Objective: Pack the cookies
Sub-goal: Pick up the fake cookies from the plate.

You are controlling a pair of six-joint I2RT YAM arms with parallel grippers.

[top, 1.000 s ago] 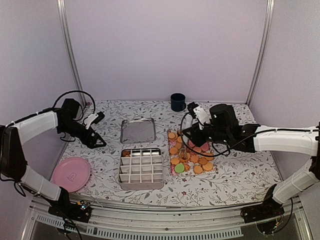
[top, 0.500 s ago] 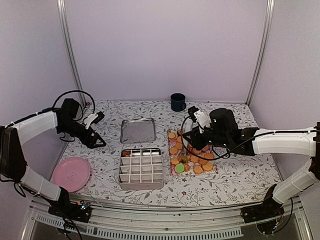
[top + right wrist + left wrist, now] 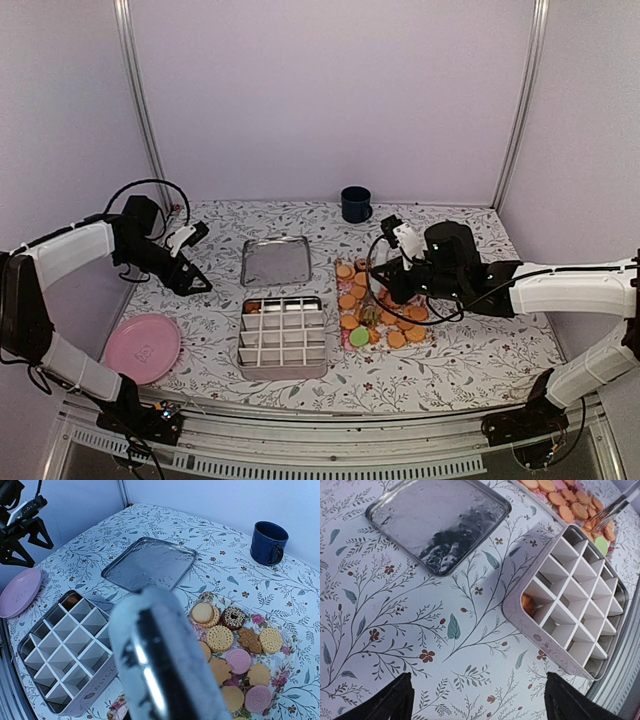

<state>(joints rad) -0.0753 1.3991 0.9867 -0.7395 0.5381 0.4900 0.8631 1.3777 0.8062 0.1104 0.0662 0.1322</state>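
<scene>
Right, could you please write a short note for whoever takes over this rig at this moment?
Left fingers: open, empty, hovering left of the metal lid.
Right fingers: shut on the tongs, tips down among the cookies on the floral tray.
Done: one far corner cell of the divided tin holds something orange, likely a cookie; the other cells look empty.
Left: move the rest of the cookies from tray to tin.
</scene>
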